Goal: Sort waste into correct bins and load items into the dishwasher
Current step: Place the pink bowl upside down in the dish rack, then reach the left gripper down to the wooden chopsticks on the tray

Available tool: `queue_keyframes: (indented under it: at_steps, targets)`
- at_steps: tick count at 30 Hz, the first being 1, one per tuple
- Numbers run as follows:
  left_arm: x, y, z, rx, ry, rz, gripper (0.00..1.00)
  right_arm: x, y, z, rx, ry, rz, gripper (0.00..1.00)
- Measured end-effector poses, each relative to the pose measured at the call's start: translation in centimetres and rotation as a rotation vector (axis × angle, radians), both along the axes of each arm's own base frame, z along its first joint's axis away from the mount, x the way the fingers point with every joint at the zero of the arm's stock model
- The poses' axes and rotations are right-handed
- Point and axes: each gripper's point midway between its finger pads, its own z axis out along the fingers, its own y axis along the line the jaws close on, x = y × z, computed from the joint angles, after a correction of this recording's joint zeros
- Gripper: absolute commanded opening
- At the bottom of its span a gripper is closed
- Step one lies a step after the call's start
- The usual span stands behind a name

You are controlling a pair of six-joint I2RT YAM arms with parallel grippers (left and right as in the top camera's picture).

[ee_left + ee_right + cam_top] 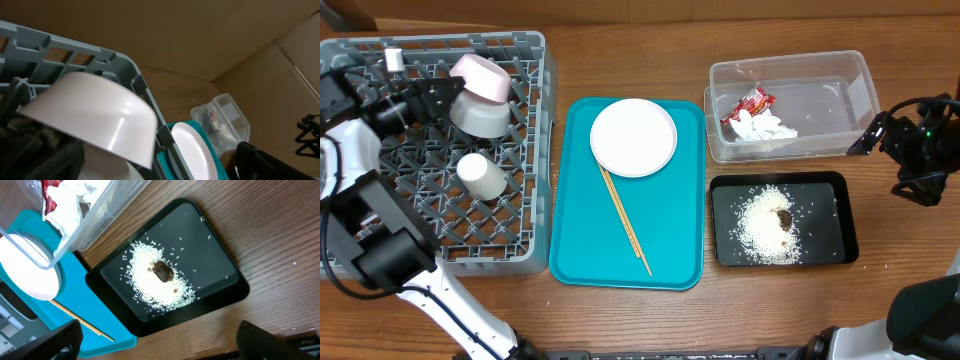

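The grey dish rack [450, 225] holds a small pale pink dish [482, 77] lying upside down on a greyish bowl [480, 117], with a small white cup [480, 176] nearby. My left gripper [438, 95] is open beside the dish [95, 117], not holding it. The white plate [633, 137] and chopsticks [625, 220] lie on the teal tray [580, 230]. The clear tub [820, 95] holds the red wrapper [748, 104] and tissue scraps [765, 128]. The black tray [825, 215] holds rice [150, 287] and a brown lump [162, 271]. My right gripper [868, 135] is open and empty, right of the tub.
The rack wall [145, 95] separates the dish from the teal tray's left edge. In the right wrist view the gripper [160, 340] hovers over bare wood beside the black tray [215, 255]. Cardboard walls stand behind the table.
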Motion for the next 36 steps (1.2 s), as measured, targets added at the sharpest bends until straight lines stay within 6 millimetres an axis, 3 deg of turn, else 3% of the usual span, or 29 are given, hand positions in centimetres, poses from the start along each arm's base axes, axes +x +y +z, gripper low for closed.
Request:
queue_keyframes:
  at_steps: [7,11,14,20,27,36]
  targets:
    - [-1.5,1.9,1.7,-0.045,0.075,0.068,1.00,-0.1,0.1,0.0,0.003,0.006,0.000,1.00]
    - [-2.8,1.1,4.2,0.001,0.148,0.117,1.00,-0.1,0.1,0.0,0.002,0.005,0.001,1.00]
    - [-4.6,-0.7,7.4,0.071,0.203,0.153,1.00,-0.1,0.1,0.0,0.002,0.006,0.000,1.00]
    - [-8.5,-7.1,10.2,0.231,0.360,0.147,1.00,-0.1,0.1,0.0,0.002,0.005,0.000,1.00]
    - [-13.1,-16.7,7.5,0.482,0.651,0.053,1.00,-0.2,0.1,0.0,0.003,0.007,0.000,1.00]
    - [-16.4,-25.4,6.2,0.604,0.760,-0.073,1.00,-0.2,0.1,0.0,0.005,0.010,0.000,1.00]
